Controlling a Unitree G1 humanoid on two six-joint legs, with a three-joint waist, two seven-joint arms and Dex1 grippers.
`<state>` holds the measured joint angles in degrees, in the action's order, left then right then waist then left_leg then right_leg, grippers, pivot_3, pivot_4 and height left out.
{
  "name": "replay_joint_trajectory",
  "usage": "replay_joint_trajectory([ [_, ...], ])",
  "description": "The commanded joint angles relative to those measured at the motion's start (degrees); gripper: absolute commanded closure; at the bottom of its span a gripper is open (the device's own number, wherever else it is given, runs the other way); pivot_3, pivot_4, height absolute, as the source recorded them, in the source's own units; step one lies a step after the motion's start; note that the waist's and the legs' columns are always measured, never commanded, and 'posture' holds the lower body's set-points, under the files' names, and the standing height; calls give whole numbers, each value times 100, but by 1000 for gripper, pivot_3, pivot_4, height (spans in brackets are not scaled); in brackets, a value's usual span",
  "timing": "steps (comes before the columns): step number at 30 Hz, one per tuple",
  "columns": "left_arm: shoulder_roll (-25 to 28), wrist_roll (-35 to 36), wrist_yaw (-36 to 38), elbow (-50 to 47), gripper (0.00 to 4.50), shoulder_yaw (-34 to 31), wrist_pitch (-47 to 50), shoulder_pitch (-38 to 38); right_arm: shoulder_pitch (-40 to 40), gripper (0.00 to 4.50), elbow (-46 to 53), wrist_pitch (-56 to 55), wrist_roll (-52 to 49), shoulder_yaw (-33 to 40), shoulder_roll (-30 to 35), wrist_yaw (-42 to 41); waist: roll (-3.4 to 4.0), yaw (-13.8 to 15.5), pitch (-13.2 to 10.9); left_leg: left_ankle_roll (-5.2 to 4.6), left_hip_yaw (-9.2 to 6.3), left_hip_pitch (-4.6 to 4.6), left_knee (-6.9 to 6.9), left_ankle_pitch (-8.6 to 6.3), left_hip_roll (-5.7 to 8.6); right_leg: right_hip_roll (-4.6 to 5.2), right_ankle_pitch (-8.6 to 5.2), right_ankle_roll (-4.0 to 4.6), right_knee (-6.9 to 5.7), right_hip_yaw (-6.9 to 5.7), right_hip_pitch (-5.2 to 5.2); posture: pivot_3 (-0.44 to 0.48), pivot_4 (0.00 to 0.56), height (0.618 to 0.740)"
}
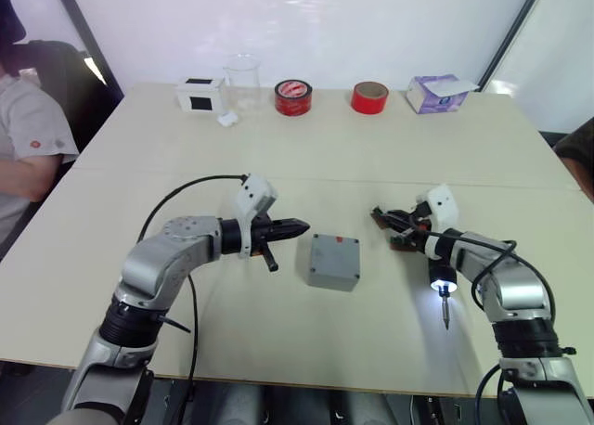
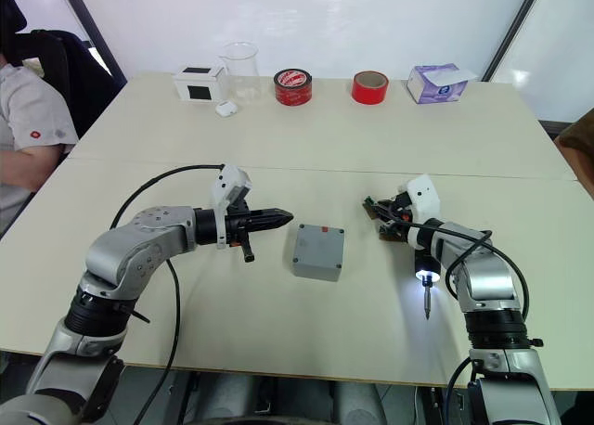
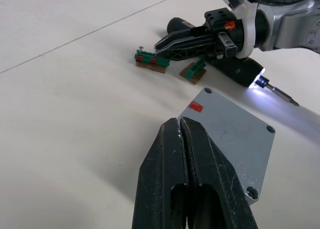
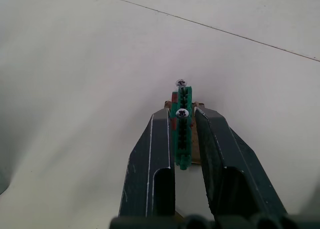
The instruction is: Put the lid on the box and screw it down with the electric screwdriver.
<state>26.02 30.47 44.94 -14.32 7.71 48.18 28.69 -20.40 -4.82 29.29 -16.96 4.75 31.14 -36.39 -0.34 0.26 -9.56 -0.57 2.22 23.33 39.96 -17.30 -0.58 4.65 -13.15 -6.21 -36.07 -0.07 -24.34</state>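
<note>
Nearest, our right gripper (image 4: 182,123) grasps a green screw holder (image 4: 182,131) between its fingers, with the lit electric screwdriver (image 2: 425,281) lying on the table (image 2: 278,147) beside that arm. Left of it the lid (image 2: 318,251) sits on the box in the middle; our left gripper (image 3: 181,126), fingers pressed together on nothing, points at it. Farther off stand two red tape rolls (image 2: 292,86)

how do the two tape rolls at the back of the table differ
The left red tape roll has a dark printed band and a white top rim; the right red tape roll is plain red with a brownish inner core. The left one sits near the glass beaker, the right one nearer the purple tissue box. Both are red, lie flat and look similar in size.
</note>
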Motion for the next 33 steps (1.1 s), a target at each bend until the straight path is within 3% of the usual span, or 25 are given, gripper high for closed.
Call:
replay_joint_trajectory([
  [1, 37, 13, 11, -169, 4500, -26, -94, -20, -104, 3745, 60, -140, 38, 5, -9, -28, 0, 0, 0, 0, 0, 0, 0, 0, 0, 0, 0, 0, 0, 0, 0, 0, 150, 740],
  [2, 39, 11, 14, -162, 4500, -27, -99, -20, -108, 3745, 48, -147, 43, 1, -11, -27, 0, 0, 0, 0, 0, 0, 0, 0, 0, 0, 0, 0, 0, 0, 0, 0, 150, 740],
  [3, 42, 7, 18, -155, 4500, -26, -104, -20, -112, 4266, 38, -158, 49, -3, -14, -28, 0, 0, 0, 0, 0, 0, 0, 0, 0, 0, 0, 0, 0, 0, 0, 0, 150, 740],
  [4, 44, 5, 20, -150, 4500, -28, -108, -20, -110, 4466, 37, -165, 49, -6, -16, -33, 0, 0, 0, 0, 0, 0, 0, 0, 0, 0, 0, 0, 0, 0, 0, 0, 150, 740],
  [20, 72, 67, 21, -96, 4500, -146, -124, 71, -102, 4466, 863, 272, -330, 468, 37, 182, 1, 3, 0, 0, 0, 0, 0, 0, -1, 0, 0, 0, 0, 0, 0, 0, 150, 740],
  [25, 201, 259, 103, -198, 4500, -309, 44, 103, 185, 4466, 1865, 450, -738, 655, 108, 46, 1, 4, -1, 0, -2, 1, -1, 0, -1, 0, 0, 0, 1, -1, 0, 0, 150, 740],
  [29, 691, 646, 550, -458, 4500, -351, 439, -116, 772, 4466, 2926, 1043, -1337, 540, 271, -246, 0, 2, -1, -1, -5, 1, -5, 0, -6, -1, -1, 0, 4, -2, 0, 0, 150, 740],
  [33, 920, 708, 616, -499, 4500, -327, 527, -199, 1102, 4466, 3345, 1232, -1461, 351, 271, -225, 0, 1, -1, -1, -5, 0, -7, 0, -12, 1, -10, 17, 4, -2, 0, 0, 150, 740],
])
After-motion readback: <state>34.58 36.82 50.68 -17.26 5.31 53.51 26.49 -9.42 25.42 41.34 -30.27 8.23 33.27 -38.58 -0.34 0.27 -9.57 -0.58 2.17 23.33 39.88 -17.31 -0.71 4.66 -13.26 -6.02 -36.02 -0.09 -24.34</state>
